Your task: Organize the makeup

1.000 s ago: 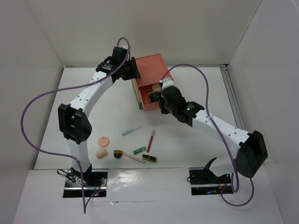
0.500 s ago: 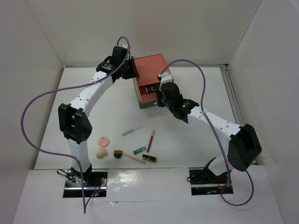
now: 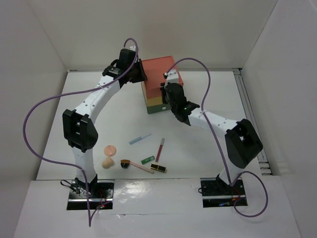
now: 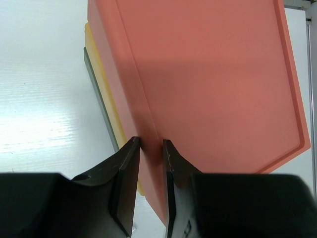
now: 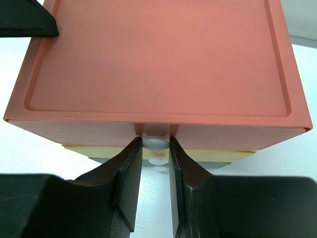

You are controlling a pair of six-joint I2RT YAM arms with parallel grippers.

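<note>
1. The drawer box (image 3: 157, 69) stands at the 12 o'clock end of the desk (image 3: 198, 153). It has an orange tier on top, with a yellow strip and then a green one showing beneath (all three fronts look flush).
2. The left end effector (image 4: 151, 145) is at the box's 10 o'clock corner. Its jaws are narrow, and the fingers (image 4: 130, 157) pinch the raised edge of the orange top between them.
3. The right end effector (image 5: 156, 145) meets the box front from 5 o'clock. Its jaws are narrow too, clamped on the pale knob (image 5: 155, 143) of the orange tier.
4. The loose makeup lies well apart from the box, toward 6 to 7 o'clock of it, near the arms' bases.
5. The peach puff (image 3: 110, 149) is at the 9 o'clock end of that group, with the sponge (image 3: 106, 162) just beside it at 6 o'clock.
6. The brush (image 3: 134, 165) lies at 3 o'clock of the sponge, dark head toward it and handle slanting toward 4 o'clock.
7. The green tube (image 3: 147, 160) rests just beside the brush handle, with the black compact (image 3: 158, 168) by the handle's far tip.
8. The red gloss stick (image 3: 160, 148) runs from the compact toward 12 o'clock (slightly tilted).
9. The blue pencil (image 3: 140, 138) lies alone at 11 o'clock of the tube, touching nothing.
</note>
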